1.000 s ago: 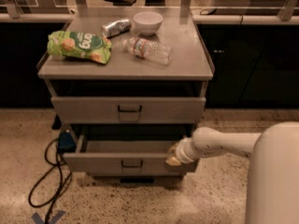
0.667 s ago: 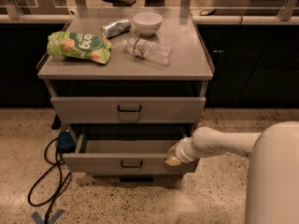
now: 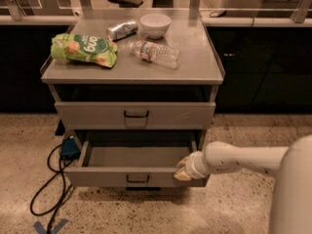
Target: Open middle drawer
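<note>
The middle drawer (image 3: 107,176) is a wide grey metal drawer with a small black wire handle (image 3: 138,179). It stands pulled out of the grey cabinet, and its empty inside shows. My gripper (image 3: 183,172) is at the right end of the drawer's front, against its top edge, at the tip of my white arm (image 3: 243,159), which reaches in from the right. The upper drawer (image 3: 135,115) is pushed in. A lower drawer is hidden under the open one.
On the cabinet top (image 3: 195,72) lie a green snack bag (image 3: 84,49), a can (image 3: 122,29), a white bowl (image 3: 155,25) and a plastic bottle (image 3: 155,53). A blue box (image 3: 69,147) and a black cable (image 3: 46,191) lie on the floor at the left.
The middle drawer has come a little further out toward the camera, and my gripper has moved with its right end.
</note>
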`<state>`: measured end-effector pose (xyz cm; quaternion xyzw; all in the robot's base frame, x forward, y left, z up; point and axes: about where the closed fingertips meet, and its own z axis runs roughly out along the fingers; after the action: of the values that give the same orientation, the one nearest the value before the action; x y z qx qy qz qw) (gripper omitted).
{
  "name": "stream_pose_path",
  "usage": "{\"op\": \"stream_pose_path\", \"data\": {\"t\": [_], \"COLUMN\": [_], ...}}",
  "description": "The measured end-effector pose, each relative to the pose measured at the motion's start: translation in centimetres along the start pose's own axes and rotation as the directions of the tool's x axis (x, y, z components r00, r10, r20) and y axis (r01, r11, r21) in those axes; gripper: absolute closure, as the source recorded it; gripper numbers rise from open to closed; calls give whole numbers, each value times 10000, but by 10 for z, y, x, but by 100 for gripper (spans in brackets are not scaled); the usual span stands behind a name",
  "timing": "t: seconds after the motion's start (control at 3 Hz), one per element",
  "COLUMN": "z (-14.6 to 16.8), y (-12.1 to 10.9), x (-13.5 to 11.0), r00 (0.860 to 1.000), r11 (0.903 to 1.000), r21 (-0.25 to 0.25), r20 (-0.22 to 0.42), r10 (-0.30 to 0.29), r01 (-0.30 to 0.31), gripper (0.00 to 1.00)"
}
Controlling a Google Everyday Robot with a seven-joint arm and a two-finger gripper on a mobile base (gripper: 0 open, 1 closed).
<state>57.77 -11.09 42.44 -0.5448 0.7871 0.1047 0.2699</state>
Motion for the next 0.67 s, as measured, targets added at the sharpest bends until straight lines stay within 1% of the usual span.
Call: {"op": "stream_pose_path", "data": {"t": [0.33, 0.67], "z": [0, -5], "y": [1, 13], "x": [0, 5], "r00": [10000, 10000], "r11": [10000, 10000], "r21": [1, 26], "r20": [0, 1], "r10": [0, 7], "r01": [0, -7], "gripper": [100, 100]}}
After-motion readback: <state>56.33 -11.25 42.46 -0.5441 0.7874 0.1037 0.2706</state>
